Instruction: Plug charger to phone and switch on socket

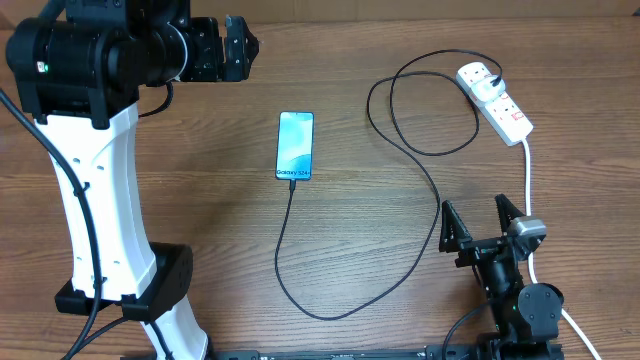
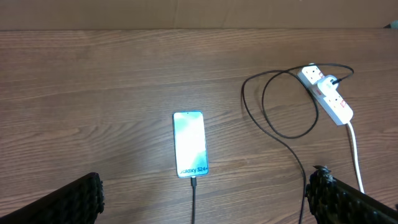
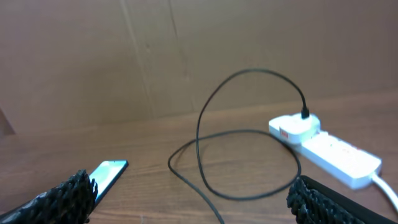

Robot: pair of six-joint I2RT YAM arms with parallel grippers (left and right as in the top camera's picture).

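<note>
The phone lies flat mid-table with its light-blue screen lit, also showing as the phone and the phone. The charger's black cable runs from the phone's bottom edge, where its connector sits in the port, loops round, and ends in a white plug seated in the socket. My left gripper hangs open high above the table's far left. My right gripper stands open near the front right, nothing between its fingers.
The socket's thick white lead runs down the right side, past my right gripper and its arm base. The left arm's white column stands at the left. A brown wall backs the table.
</note>
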